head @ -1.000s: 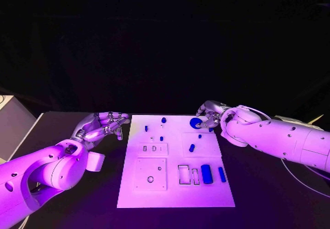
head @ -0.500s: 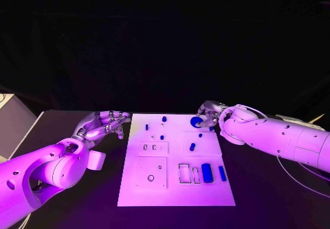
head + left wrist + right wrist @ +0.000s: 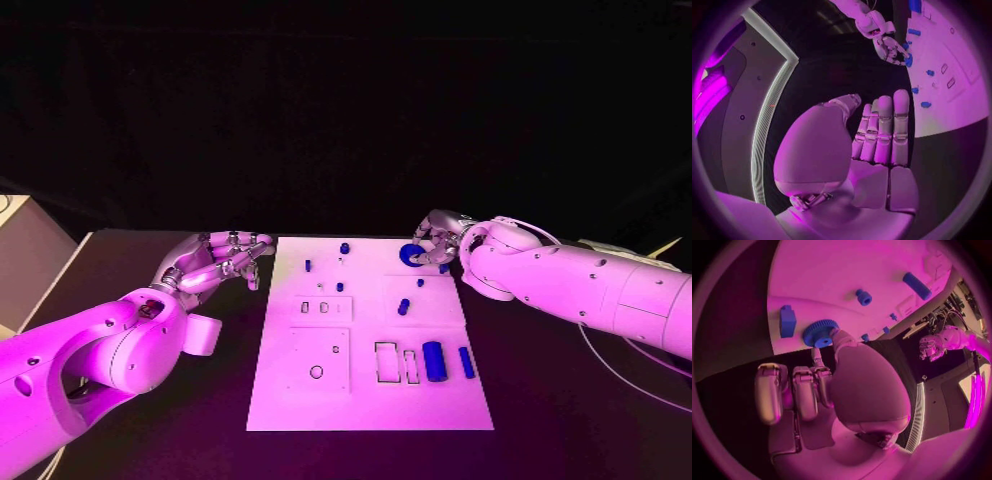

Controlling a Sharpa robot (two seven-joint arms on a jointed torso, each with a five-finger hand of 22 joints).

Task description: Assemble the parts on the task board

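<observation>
Head view, from left to right: the left hand (image 3: 219, 262) hangs over the black worktop (image 3: 159, 400) just beside the task board's far left corner, its fingers (image 3: 882, 130) lying close together, fairly straight, with nothing between them; the left wrist view shows the same, palm bare. The task board (image 3: 368, 400), a white plate, runs down the middle of the worktop. On its left half stand small blue pegs near the far edge, among them one upright peg (image 3: 307, 267), and nearer the robot lie two pale square plates with slots and a hole. Further along, at the far edge, stands another small blue part (image 3: 345, 248); toward the middle lies a short blue piece (image 3: 402, 307). Near the right edge, closer to the robot, a thick blue cylinder (image 3: 434, 362) lies beside rectangular recesses, with a thinner blue bar (image 3: 466, 363) just beside it on the right. At the board's far right corner the right hand (image 3: 441, 243) is about to close on a blue toothed wheel (image 3: 411, 255) with thumb and a fingertip; the right wrist view shows the wheel (image 3: 821, 333) at the board's edge, touched by the fingertips, the other fingers curled below, and a blue block (image 3: 787, 321) just beside it.
</observation>
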